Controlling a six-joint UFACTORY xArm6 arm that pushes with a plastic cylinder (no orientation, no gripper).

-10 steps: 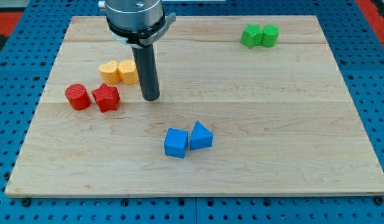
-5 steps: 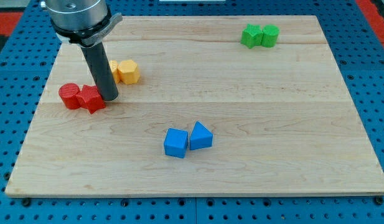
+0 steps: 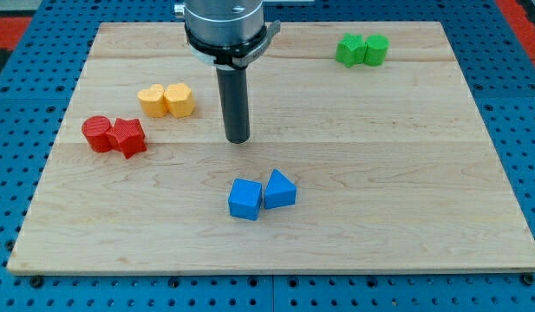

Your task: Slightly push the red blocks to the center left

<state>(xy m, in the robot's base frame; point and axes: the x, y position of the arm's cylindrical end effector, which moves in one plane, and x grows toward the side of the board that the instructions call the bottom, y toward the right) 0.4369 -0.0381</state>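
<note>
Two red blocks sit touching near the board's left edge: a red cylinder and, on its right, a red star-shaped block. My tip stands on the board well to the right of them, apart from every block. It is right of and a little below the yellow pair, and above the blue pair.
A yellow heart-shaped block and a yellow hexagonal block touch, above the red pair. A blue cube and a blue wedge-like block touch below my tip. Two green blocks sit at the top right of the wooden board.
My tip went left against the red star, pushing both red blocks slightly left and together, then moved back right to the board's middle. The other blocks have not moved.
</note>
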